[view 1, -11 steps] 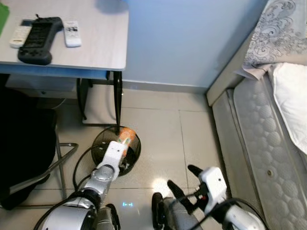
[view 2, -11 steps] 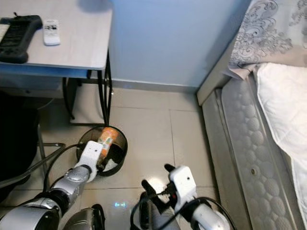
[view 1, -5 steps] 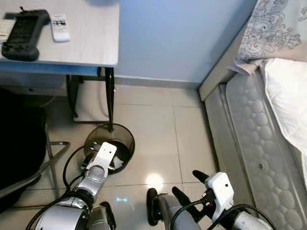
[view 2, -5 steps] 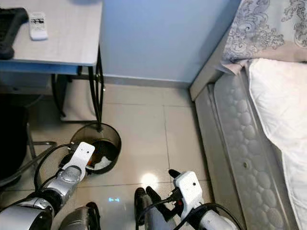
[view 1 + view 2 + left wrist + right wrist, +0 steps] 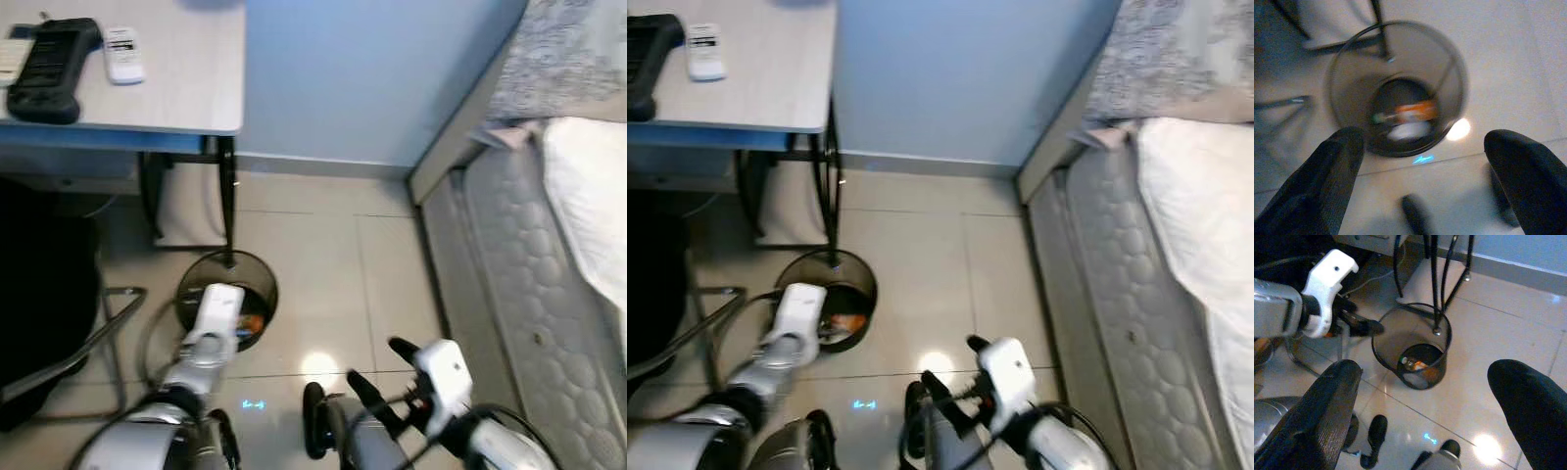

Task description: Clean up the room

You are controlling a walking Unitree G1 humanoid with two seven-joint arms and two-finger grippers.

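Observation:
A black mesh waste bin [image 5: 261, 286] stands on the tiled floor by the desk leg. An orange-labelled bottle [image 5: 1411, 111] lies on its side at the bottom, next to some white paper. My left gripper [image 5: 1422, 143] hangs open just above the bin's near rim with nothing between its fingers. The right wrist view shows the same bin [image 5: 1382, 322] and bottle [image 5: 1416, 364] from the side. My right gripper [image 5: 378, 366] is high over the floor to the right of the bin, open and empty.
A pale desk [image 5: 186, 88] at the upper left carries a black controller [image 5: 51, 70] and a white remote [image 5: 123, 55]. Its black legs [image 5: 227, 201] stand just behind the bin. A black chair [image 5: 44, 294] is at the left and a mattress [image 5: 534, 284] along the right.
The orange bottle, held over the bin by my left gripper a second ago, now lies inside the bin, and the gripper is open. The camera has shifted slightly.

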